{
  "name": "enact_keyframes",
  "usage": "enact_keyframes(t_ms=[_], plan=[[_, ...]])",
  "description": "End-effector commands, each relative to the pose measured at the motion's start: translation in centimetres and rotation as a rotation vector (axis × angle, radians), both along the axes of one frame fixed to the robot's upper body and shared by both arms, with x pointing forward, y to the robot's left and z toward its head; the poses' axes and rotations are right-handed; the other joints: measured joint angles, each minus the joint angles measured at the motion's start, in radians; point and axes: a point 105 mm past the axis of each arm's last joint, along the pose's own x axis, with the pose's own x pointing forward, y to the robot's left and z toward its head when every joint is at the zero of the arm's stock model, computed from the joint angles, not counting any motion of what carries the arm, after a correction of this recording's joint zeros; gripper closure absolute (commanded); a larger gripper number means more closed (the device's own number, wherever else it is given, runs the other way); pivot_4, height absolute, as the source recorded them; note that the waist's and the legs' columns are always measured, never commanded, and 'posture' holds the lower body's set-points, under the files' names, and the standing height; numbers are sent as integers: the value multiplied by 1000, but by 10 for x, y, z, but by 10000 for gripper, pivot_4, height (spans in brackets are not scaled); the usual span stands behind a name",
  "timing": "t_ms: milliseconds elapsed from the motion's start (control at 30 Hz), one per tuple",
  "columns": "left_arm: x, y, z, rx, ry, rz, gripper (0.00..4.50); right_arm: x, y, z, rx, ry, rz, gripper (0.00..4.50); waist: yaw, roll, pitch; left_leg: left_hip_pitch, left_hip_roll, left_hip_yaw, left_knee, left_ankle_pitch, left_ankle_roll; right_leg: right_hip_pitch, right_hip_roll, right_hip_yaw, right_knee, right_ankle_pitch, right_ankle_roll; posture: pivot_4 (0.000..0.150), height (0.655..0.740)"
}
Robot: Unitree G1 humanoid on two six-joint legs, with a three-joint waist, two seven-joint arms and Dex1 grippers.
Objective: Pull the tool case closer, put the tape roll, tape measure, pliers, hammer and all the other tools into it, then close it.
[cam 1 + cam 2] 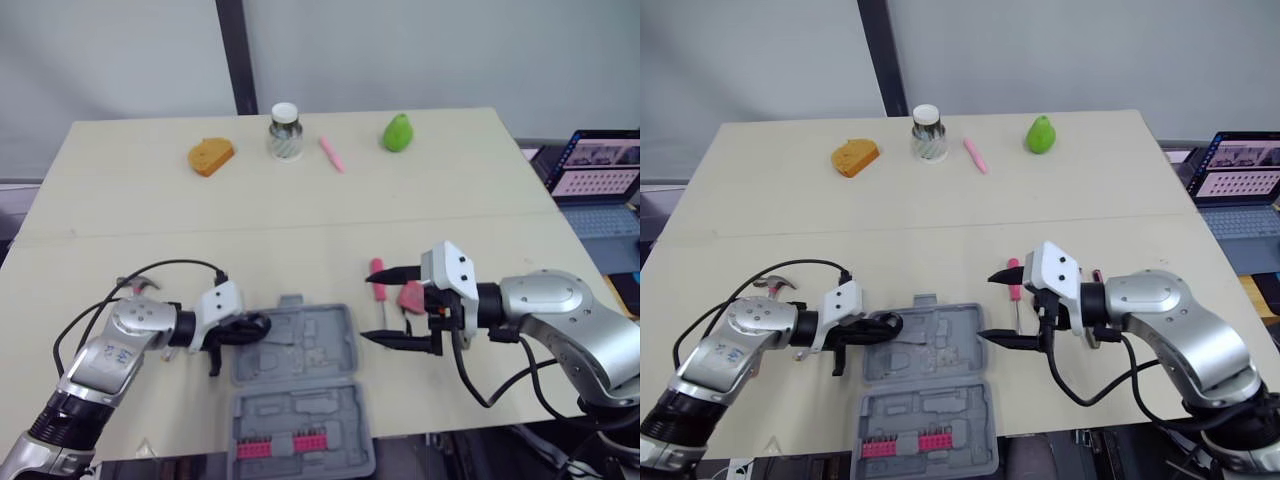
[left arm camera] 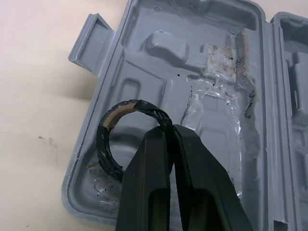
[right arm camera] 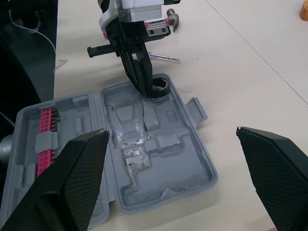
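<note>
The open grey moulded-plastic tool case point(image 1: 345, 335) lies at the near edge of the pale worktop point(image 1: 300, 200), and the left end effector point(image 2: 168, 132) pinches the black tape roll point(image 2: 105, 153) by its rim over the case's far-left recess, seemingly to drop it in. The right end effector point(image 1: 1002, 308) hovers beside the case's right edge with its fingers spread wide, near a pink-handled screwdriver point(image 1: 378, 280).

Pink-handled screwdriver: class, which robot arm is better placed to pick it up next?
Right. The open right gripper hovers at the screwdriver, just beside the tool case. The left gripper is shut on the tape roll at the case's opposite side.
</note>
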Motion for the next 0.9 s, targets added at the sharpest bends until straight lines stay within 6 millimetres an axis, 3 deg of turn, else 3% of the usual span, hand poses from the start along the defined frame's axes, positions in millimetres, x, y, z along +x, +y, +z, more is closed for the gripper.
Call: enact_keyframes(t_ms=[33,900], plan=[[1,3,3,23,-15,-5,44514,-5,4,8,-4,-46,38,0,-1,0,0,0,0,0,0,0,0,0,0,0,0,0,0,1500,7400],[4,22,-2,35,8,52,44514,-7,6,6,19,-45,41,0,-1,0,0,0,0,0,0,0,0,0,0,0,0,0,0,1500,7400]])
